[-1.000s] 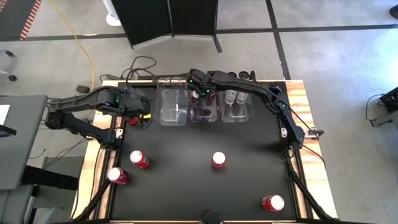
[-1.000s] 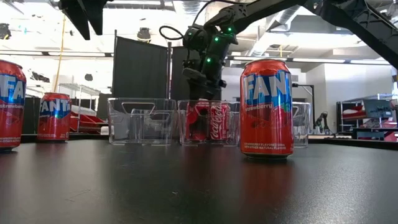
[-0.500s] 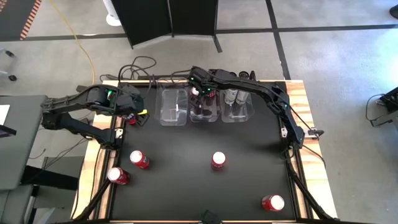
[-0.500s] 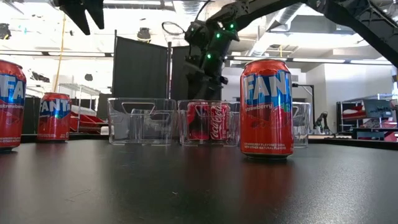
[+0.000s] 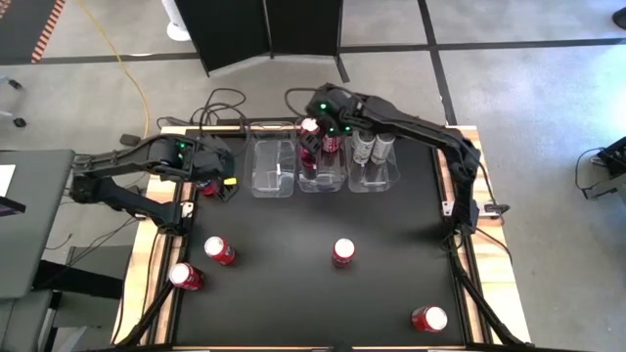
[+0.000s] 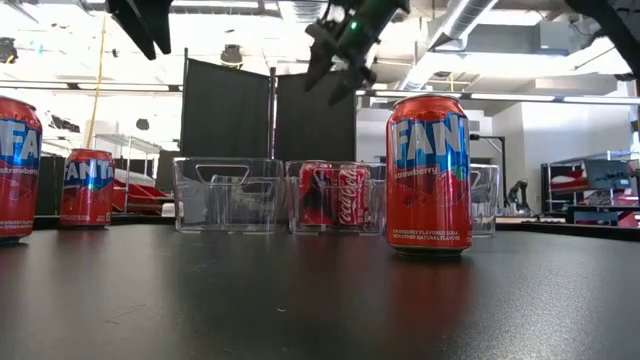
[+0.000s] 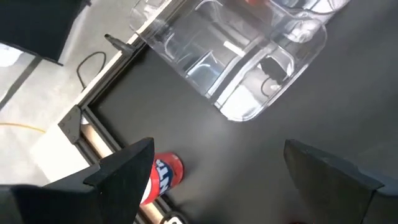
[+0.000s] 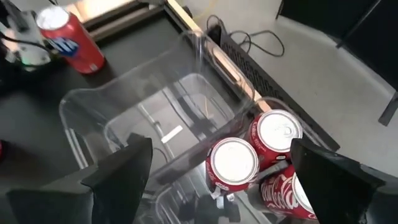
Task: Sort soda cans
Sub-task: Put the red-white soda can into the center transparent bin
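"FANTA strawberry" on front red can (image 6: 428, 172); Coca-Cola script on binned can (image 6: 352, 194).

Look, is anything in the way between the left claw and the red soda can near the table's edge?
No, nothing visible blocks it. The left gripper is open above the red soda can, which sits close beside one finger. The bare black table top and the table's edge show around it.
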